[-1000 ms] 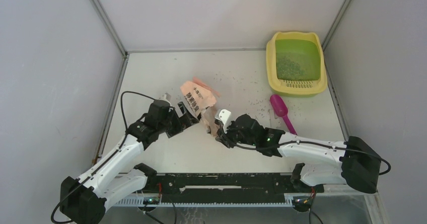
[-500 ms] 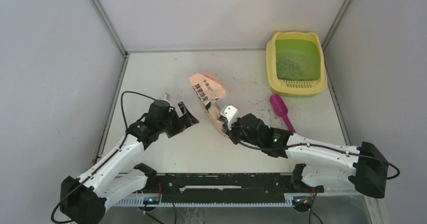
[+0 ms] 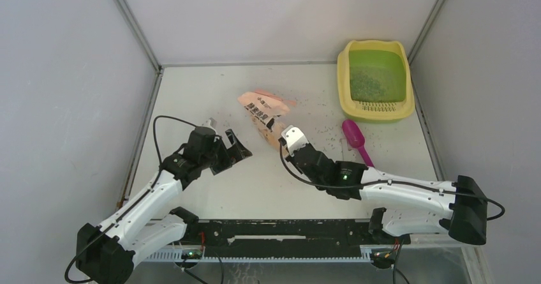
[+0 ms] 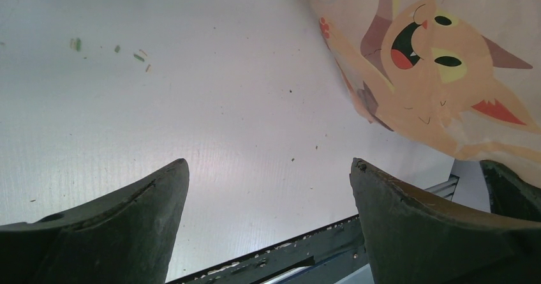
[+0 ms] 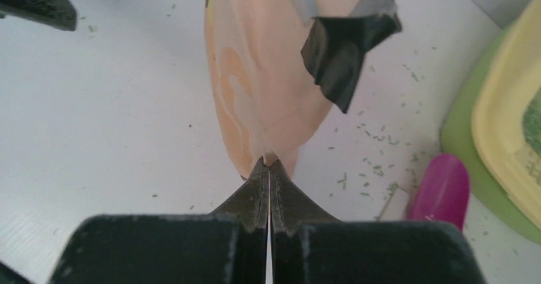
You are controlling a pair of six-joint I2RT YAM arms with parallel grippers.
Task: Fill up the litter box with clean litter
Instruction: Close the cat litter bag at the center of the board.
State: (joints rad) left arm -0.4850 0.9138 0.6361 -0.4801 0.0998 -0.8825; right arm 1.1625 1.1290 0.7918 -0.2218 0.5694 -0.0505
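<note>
Litter [image 3: 365,83] lay as dark granules over part of the green basin of the litter box [image 3: 376,113], which sat in the far right corner of the surface [image 3: 191,99]. More granules were strewn on the surface between the box and the bag [image 3: 263,110]. The peach-pink bag lay near the middle, its printed side up. The right gripper [image 3: 287,136] had its fingers pressed together on the thin edge of the bag's near end, which the right wrist view showed caught between the fingertips [image 5: 260,180]. A dark flap stuck out at the bag's right side. The left gripper [image 3: 237,145] was spread wide and held nothing, just left of the bag and apart from it, over bare surface. The magenta scoop [image 3: 354,137] lay just in front of the box's slotted step.
</note>
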